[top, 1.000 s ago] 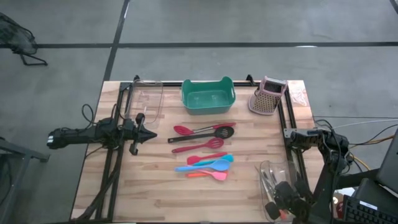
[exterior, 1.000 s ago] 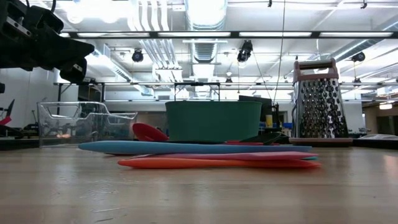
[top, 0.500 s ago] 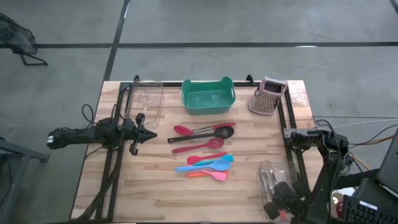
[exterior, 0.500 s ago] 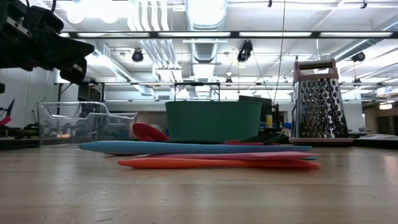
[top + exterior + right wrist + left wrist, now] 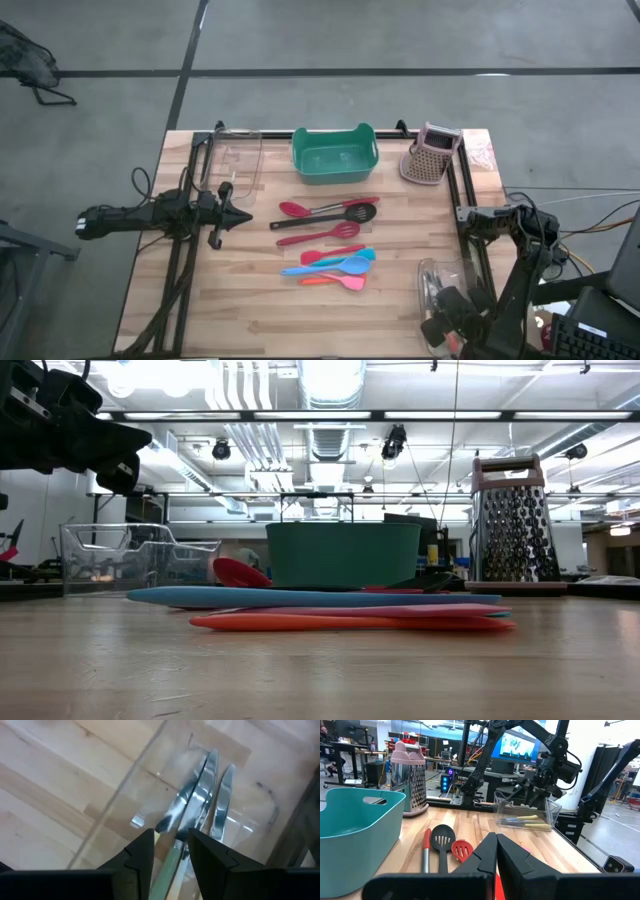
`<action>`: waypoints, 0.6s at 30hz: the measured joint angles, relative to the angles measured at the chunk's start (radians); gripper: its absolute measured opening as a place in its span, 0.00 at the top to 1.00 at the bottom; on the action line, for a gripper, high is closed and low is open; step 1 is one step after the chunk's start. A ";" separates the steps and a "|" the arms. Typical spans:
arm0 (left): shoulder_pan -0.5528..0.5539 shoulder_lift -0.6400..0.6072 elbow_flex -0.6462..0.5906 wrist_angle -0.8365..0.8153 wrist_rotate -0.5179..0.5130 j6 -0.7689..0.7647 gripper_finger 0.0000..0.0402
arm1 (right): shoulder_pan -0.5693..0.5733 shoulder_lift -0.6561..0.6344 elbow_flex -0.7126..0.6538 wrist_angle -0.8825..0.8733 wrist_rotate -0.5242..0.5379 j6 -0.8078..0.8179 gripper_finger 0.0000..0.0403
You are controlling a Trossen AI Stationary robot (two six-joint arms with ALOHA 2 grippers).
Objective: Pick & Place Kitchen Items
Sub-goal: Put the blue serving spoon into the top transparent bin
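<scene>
Red (image 5: 293, 209) and black (image 5: 350, 212) long utensils and blue, pink and orange spatulas (image 5: 335, 268) lie flat mid-table. My left gripper (image 5: 243, 217) hovers shut to their left, its fingertips closed together in the left wrist view (image 5: 496, 840). My right gripper (image 5: 440, 318) is open over a clear tub (image 5: 432, 275) at the near right. In the right wrist view (image 5: 171, 836) its fingers stand on either side of a metal piece's pale green handle (image 5: 167, 870). Other metal pieces (image 5: 222, 805) lie beside it in the tub.
A teal tub (image 5: 334, 153) and a pinkish grater-like holder (image 5: 430, 155) stand at the far edge, with a second clear tub (image 5: 238, 160) at the far left. Dark rails (image 5: 185, 270) run along both table sides. Bare wood lies near the front edge.
My right arm has shifted slightly toward the table's left over the clear tub. The utensils on the table have stayed put.
</scene>
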 joint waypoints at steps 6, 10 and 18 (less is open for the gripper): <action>0.000 0.000 0.000 0.000 0.000 0.000 0.96 | -0.065 -0.042 0.000 -0.023 0.253 -0.113 0.76; 0.000 0.000 0.000 0.000 0.000 0.000 0.96 | -0.131 -0.061 0.000 -0.019 0.440 -0.276 0.84; 0.000 0.000 0.000 0.000 0.000 0.000 0.96 | -0.296 -0.066 -0.029 0.121 0.653 -0.661 0.98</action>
